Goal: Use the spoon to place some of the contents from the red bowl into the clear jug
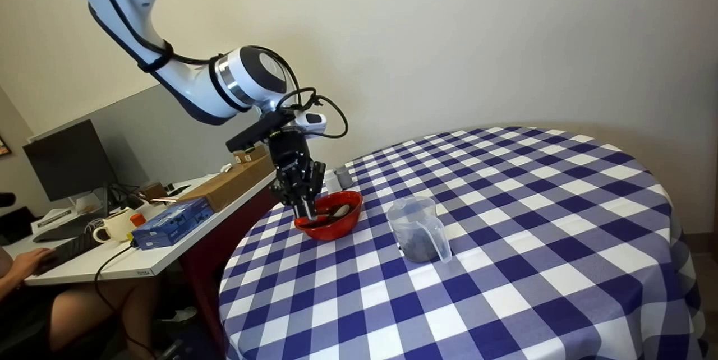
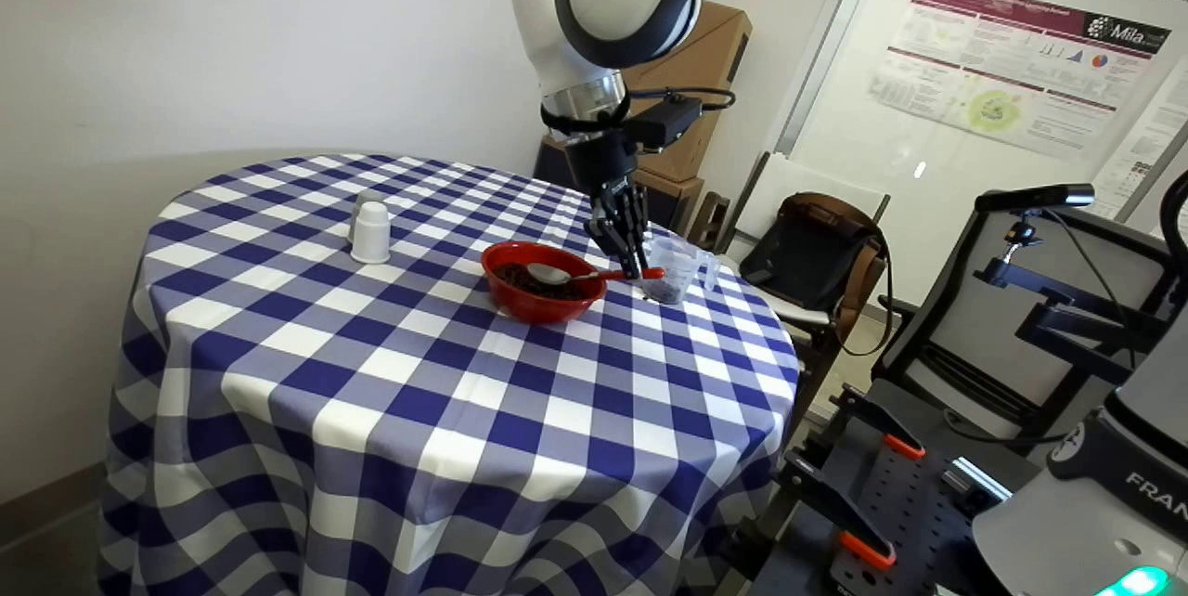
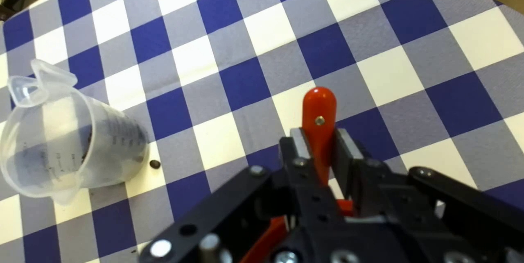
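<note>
The red-handled spoon [image 2: 600, 276] has a grey, perhaps metal, head.

- In both exterior views, clear plastic jug [image 2: 676, 266] stands three o'clock from round red plastic bowl [image 2: 538, 310]
- Dark loose contents [image 2: 512, 278] lie in bowl
- Red-handled metal spoon [image 2: 550, 275] reaches in

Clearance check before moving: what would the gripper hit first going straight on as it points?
Likely the tablecloth, close beside the bowl; depth there is unclear, so the bowl's edge isn't ruled out. The held spoon, reaching over the bowl, may catch that edge sooner.
</note>
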Controlling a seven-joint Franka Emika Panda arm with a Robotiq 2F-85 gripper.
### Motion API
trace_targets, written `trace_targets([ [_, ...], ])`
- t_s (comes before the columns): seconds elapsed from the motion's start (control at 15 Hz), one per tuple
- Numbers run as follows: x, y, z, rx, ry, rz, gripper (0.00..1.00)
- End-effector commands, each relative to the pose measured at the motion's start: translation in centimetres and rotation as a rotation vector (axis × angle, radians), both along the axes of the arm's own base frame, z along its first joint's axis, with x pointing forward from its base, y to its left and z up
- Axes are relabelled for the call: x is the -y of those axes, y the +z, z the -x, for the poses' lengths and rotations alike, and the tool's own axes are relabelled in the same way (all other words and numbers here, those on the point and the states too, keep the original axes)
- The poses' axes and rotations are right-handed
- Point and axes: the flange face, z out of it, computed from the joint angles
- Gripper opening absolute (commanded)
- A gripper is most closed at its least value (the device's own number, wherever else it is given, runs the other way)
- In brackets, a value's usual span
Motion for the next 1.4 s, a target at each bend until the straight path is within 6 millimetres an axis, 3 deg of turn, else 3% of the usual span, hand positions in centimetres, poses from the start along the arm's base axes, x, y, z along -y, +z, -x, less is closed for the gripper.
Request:
trace_targets([
  [0.0,-0.8,-1.1,-0.6,-0.018,0.014,-0.024,0.05],
  [0.2,-1.6,-1.7,-0.4,-0.015,0.043,-0.043,0.05],
  [0.27,-1.8,-1.6,-0.4,-0.009,0.051,-0.047,0.44],
  [0.33,-2.0,-1.5,-0.3,-0.003,0.058,-0.051,0.45],
  [0.6,-2.4,0.1,-0.3,0.032,0.056,-0.073,0.74],
  [0.87,-0.7,5.3,-0.9,0.163,-0.095,-0.119,0.99],
  [1.33,6.4,17.7,0.3,0.475,-0.206,-0.165,1.00],
])
